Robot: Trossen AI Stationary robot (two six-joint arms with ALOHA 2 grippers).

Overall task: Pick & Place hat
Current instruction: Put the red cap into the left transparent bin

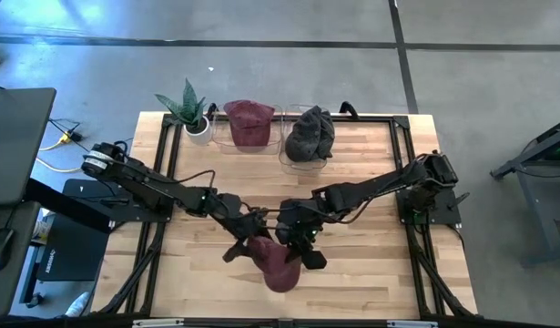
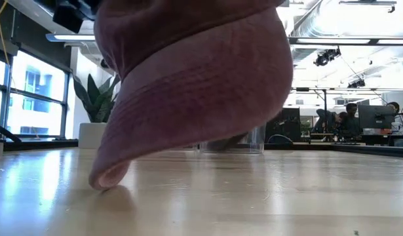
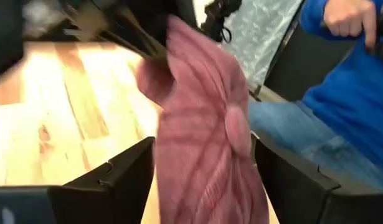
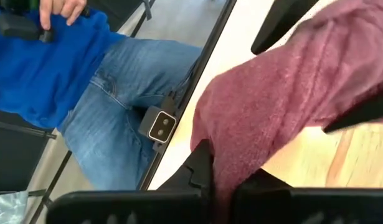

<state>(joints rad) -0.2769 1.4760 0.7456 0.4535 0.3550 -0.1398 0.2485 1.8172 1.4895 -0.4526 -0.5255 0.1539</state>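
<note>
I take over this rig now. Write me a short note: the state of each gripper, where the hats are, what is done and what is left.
Left gripper: beside the red hat at the front of the table; grip unclear.
Right gripper: shut on the red hat.
The red hat is held tilted, its brim touching the table.
At the back: another red hat and a grey hat in clear bins, beside a plant.
Done: the hat is picked.
Left: placing it.

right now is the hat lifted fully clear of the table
No, in the low view the hat hangs tilted with its brim edge touching the table.
</note>
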